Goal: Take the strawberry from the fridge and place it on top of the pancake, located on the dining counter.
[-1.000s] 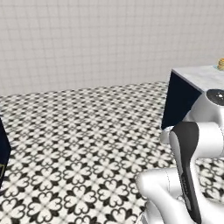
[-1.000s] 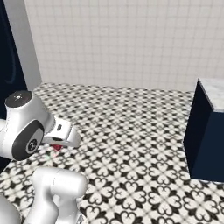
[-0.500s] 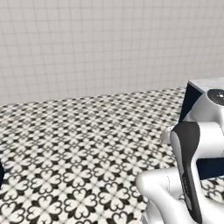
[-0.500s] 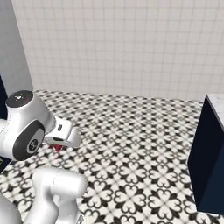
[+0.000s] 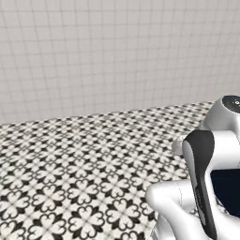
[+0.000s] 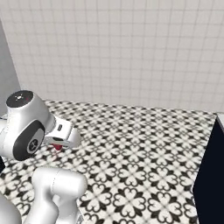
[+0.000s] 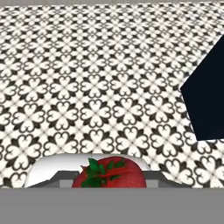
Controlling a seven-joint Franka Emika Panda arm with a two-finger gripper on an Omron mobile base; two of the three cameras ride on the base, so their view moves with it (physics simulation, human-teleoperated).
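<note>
My gripper (image 7: 109, 178) is shut on the strawberry (image 7: 110, 172), a red fruit with green leaves that sits at the bottom of the hand view, above patterned floor. From the right base view the hand (image 6: 61, 136) hangs low at the left, and a bit of the red strawberry (image 6: 57, 147) peeks out under it. The dining counter's navy base (image 6: 211, 175) stands at the right edge, and the same dark navy base (image 7: 206, 98) shows in the hand view. The pancake is out of view. A light-grey panel (image 6: 6, 72) at the far left may be the fridge; I cannot tell.
Black-and-white patterned floor (image 5: 79, 164) stretches ahead to a white tiled wall (image 5: 112, 56). My own arm (image 5: 206, 183) fills the lower right of the left base view, with a navy patch (image 5: 227, 185) behind it.
The whole picture has spread outward as the base drives forward; the counter has drifted to the right edge and its white top has left the view. The grip on the strawberry is unchanged.
</note>
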